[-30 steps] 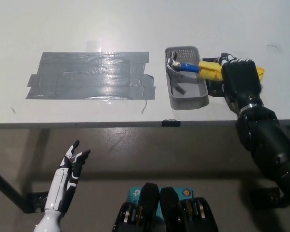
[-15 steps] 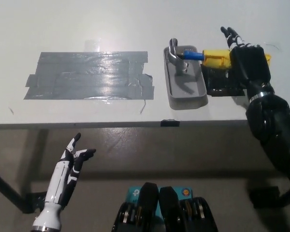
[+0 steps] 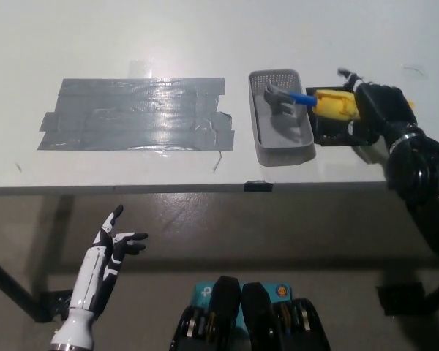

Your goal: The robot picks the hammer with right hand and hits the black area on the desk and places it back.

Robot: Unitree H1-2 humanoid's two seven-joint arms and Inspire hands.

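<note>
Left hand (image 3: 106,252) idles at lower left of frame, below the desk edge, fingers spread, holding nothing; well apart from everything that matters. Upper left-centre: a patch of silver-grey tape strips flat on the white desk (image 3: 205,29), with bare desk above and below it. Just right of it, a small gap between, the grey tray (image 3: 282,150), long axis running up-down in frame. Hammer (image 3: 307,101): metal head over the tray's upper part, blue neck and yellow handle running out right across the tray's right wall, so its long axis lies left-right. Right hand (image 3: 373,106) at upper right is closed around the yellow handle's far end; cannot tell whether the head rests on the tray or is just lifted. Target, the black area, lies just right of the tray, under the handle. My read: lift must clear the tray wall first, then swing right. Desk front edge is near below the tray; room is up and left.
</note>
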